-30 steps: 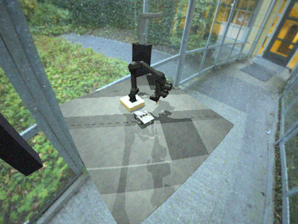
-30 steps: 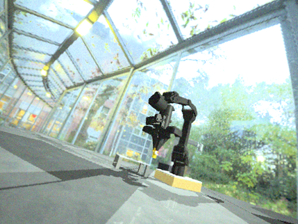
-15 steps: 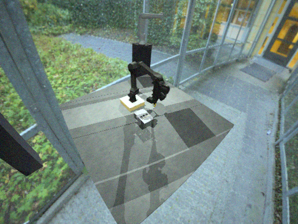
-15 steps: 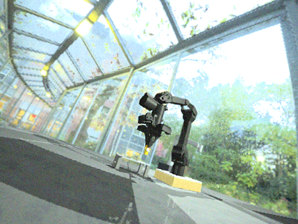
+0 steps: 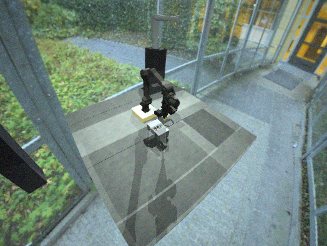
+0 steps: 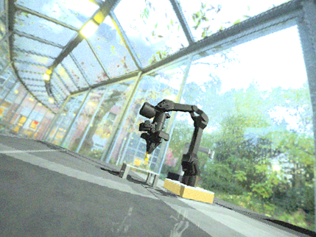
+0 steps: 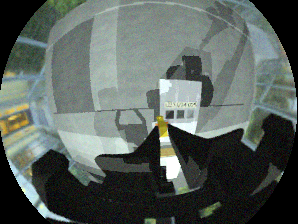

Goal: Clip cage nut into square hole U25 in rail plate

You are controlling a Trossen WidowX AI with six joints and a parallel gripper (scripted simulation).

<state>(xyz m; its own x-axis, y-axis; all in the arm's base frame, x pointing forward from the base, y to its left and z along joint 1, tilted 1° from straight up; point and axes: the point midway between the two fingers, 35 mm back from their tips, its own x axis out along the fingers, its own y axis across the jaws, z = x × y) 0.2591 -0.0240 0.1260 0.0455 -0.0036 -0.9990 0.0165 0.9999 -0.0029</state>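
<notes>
Pinching the small yellow cage nut (image 5: pixel 165 119) (image 6: pixel 147 157) (image 7: pixel 161 126) between its fingertips, the black parallel-jaw gripper (image 5: pixel 165 117) (image 6: pixel 148 152) (image 7: pixel 162 127) is pointing down near the light grey, raised rail plate (image 5: pixel 163 131) (image 6: pixel 140 169) (image 7: pixel 180 90). The nut is hanging higher than the plate's top and apart from it, and in the wrist view it is showing at the plate's edge, just beside the row of dark square holes (image 7: pixel 180 114). Printed marks are running alongside those holes, too small to read for certain. The plate is standing on legs on the grey, patterned table top (image 5: pixel 193 156) (image 6: pixel 60 197) (image 7: pixel 140 35). Near the plate, the black jointed arm (image 5: pixel 154 74) (image 6: pixel 196 139) is rising from a white-topped yellow block (image 5: pixel 144 118) (image 6: pixel 196 195) and arching toward the plate.
</notes>
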